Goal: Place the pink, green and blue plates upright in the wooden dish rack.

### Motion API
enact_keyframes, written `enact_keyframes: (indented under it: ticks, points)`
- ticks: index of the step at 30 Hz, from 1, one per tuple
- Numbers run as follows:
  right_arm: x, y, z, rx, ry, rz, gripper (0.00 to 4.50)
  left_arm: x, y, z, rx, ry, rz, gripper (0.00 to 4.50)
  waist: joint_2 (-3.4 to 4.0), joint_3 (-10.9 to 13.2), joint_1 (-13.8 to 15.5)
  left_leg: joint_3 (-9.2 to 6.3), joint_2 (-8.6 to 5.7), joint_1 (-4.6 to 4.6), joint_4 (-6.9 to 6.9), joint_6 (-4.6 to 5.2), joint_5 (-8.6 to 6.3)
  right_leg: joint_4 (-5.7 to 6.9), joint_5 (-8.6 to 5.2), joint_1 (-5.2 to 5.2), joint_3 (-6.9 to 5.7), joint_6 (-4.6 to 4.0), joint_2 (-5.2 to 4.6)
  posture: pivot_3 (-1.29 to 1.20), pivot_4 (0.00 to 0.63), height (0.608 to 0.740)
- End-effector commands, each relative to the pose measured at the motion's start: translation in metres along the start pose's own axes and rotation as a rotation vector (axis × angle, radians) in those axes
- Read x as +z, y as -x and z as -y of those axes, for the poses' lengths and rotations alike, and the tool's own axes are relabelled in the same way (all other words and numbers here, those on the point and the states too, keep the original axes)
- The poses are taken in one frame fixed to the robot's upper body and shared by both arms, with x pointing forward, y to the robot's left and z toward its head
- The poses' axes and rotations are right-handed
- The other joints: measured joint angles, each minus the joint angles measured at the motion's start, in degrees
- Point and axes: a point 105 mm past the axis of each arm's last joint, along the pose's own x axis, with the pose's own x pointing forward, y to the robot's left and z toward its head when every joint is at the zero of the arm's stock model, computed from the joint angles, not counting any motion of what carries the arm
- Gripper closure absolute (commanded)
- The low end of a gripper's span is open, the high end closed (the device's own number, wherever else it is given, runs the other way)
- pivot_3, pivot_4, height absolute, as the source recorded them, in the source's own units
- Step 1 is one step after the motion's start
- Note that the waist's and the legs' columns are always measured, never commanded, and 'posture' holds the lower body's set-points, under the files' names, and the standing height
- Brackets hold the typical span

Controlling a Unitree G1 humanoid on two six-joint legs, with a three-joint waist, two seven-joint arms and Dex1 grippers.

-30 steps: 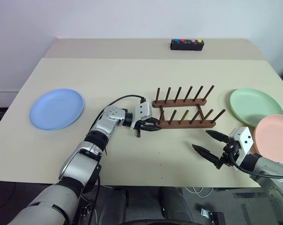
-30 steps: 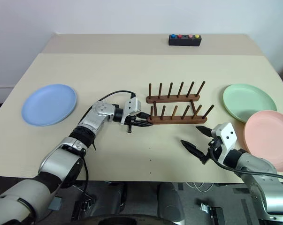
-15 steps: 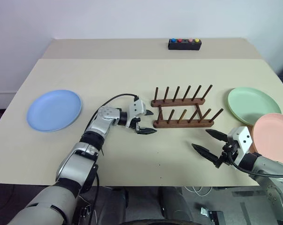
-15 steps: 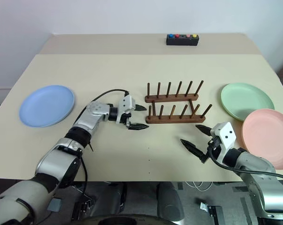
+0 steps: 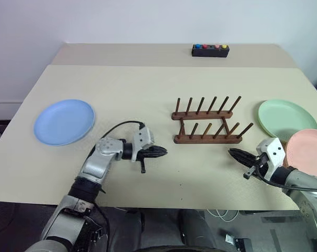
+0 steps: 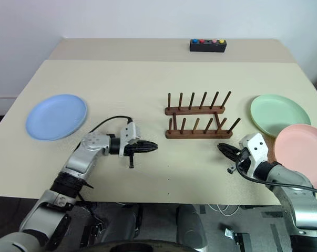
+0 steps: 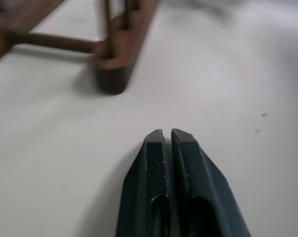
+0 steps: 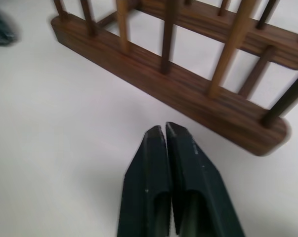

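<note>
Left eye view has the left gripper (image 5: 159, 151) low over the table (image 5: 147, 89), its two black fingers pressed together on nothing and pointing toward the near left end of the wooden rack (image 5: 206, 126), which stands just ahead of the tips with a strip of bare tabletop between. The right gripper (image 5: 236, 154) sits on the other side, fingers likewise closed and empty, tips aimed at the rack's near right end and close to it without touching.

No plate is in the rack yet; its pegs stand bare, and its long axis runs across from one gripper to the other, so a plate has to go in edge-on between pegs, face turned along that line.

The relation that matters is which plate lies nearest which fingers. The pink plate (image 5: 307, 156) lies flat just behind and outside the right fingers, right beside that wrist, with the green plate (image 5: 287, 118) a little farther back on the same side, its edge overlapped by the pink one. The blue plate (image 5: 63, 121) lies flat well away from the left fingers, off beyond that arm's elbow on the far side from the rack.

So the right arm looks the nearer hand for pink or green, though it must turn back away from the rack and open; blue would fall to the left arm
</note>
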Motion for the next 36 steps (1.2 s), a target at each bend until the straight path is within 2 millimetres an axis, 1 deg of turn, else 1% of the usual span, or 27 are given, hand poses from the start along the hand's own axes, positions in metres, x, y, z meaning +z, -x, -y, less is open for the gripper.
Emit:
enact_keyframes:
  ticks: [1,3,5,9,12,14,17,19,23,28,31,36]
  points:
    - [-0.003,-0.001,0.010,-0.045,0.054,-0.041,4.50,0.007,-0.012,0.003,-0.004,-0.023,-0.008,4.44,0.00,0.0,-0.1,0.00,0.00,0.00,-0.01,0.00,0.00,0.00,0.00,0.00,0.00,0.00,0.00,0.00,0.150,0.734]
    - [-0.007,-0.005,0.016,-0.081,0.083,-0.067,4.50,0.007,-0.021,-0.003,0.031,-0.050,-0.028,4.44,0.00,0.0,-0.2,0.00,0.00,0.01,-0.02,0.00,0.00,0.01,0.00,-0.01,0.00,0.00,0.01,0.00,0.150,0.734]
    - [-0.009,-0.008,0.019,-0.096,0.095,-0.081,4.50,0.004,-0.030,-0.008,0.066,-0.045,-0.054,4.44,0.01,0.0,-0.1,0.00,-0.01,0.00,0.02,0.00,0.00,0.01,0.01,-0.01,0.00,0.01,0.00,0.00,0.150,0.734]
    - [-0.009,-0.015,0.022,-0.123,0.127,-0.083,4.50,0.008,-0.040,-0.008,0.086,-0.054,-0.024,4.44,0.01,0.0,-0.2,0.00,-0.01,0.01,0.00,0.00,0.00,0.00,0.01,0.01,0.00,0.02,0.00,0.00,0.150,0.734]
    - [-0.009,-0.020,0.027,-0.144,0.141,-0.088,4.50,0.011,-0.045,-0.011,0.124,-0.043,-0.002,4.44,0.01,0.0,-0.1,0.00,-0.01,0.02,0.02,0.00,0.00,0.00,0.01,0.02,0.00,0.03,0.00,0.00,0.150,0.734]
    - [-0.008,-0.022,0.028,-0.149,0.149,-0.086,4.50,0.013,-0.047,-0.015,0.148,-0.041,0.012,4.44,0.01,0.0,-0.1,0.00,-0.02,0.02,0.04,0.00,0.00,0.00,0.01,0.04,0.00,0.02,0.00,0.00,0.150,0.734]
    - [-0.004,-0.032,0.029,-0.153,0.177,-0.076,4.50,0.015,-0.046,-0.026,0.228,-0.028,0.034,4.44,0.00,0.0,-0.2,0.00,-0.02,0.03,0.04,0.00,0.00,0.00,0.02,0.05,0.00,0.03,0.00,0.00,0.150,0.734]
    - [-0.002,-0.036,0.031,-0.162,0.186,-0.070,4.50,0.014,-0.045,-0.029,0.249,-0.042,0.031,4.44,0.01,0.0,-0.3,0.00,-0.02,0.05,0.05,0.00,0.00,0.01,0.03,0.05,0.00,0.01,0.00,0.00,0.150,0.734]
    - [0.004,-0.046,0.033,-0.178,0.209,-0.048,4.50,0.013,-0.040,-0.042,0.324,-0.029,0.034,4.44,0.01,0.0,-0.4,0.00,-0.01,0.07,0.03,0.00,0.01,0.02,0.04,0.04,0.00,0.01,0.01,0.00,0.150,0.734]
    - [0.006,-0.054,0.036,-0.191,0.224,-0.041,4.50,0.015,-0.037,-0.052,0.374,-0.018,0.049,4.44,0.01,0.0,-0.4,0.00,-0.02,0.07,0.02,0.00,0.01,0.02,0.04,0.03,0.00,0.02,0.01,0.00,0.150,0.734]
    - [0.012,-0.064,0.040,-0.215,0.229,-0.013,4.50,0.012,-0.033,-0.065,0.437,-0.009,0.036,4.44,0.02,0.0,-0.5,0.00,-0.02,0.07,0.03,-0.01,0.01,0.02,0.04,0.04,0.00,0.02,0.02,0.00,0.150,0.734]
    - [0.017,-0.072,0.045,-0.240,0.235,0.010,4.50,0.010,-0.033,-0.068,0.454,-0.012,0.033,4.44,0.03,0.0,-0.5,0.00,-0.02,0.08,0.00,-0.01,0.01,0.03,0.06,0.01,0.00,0.00,0.02,0.00,0.150,0.734]
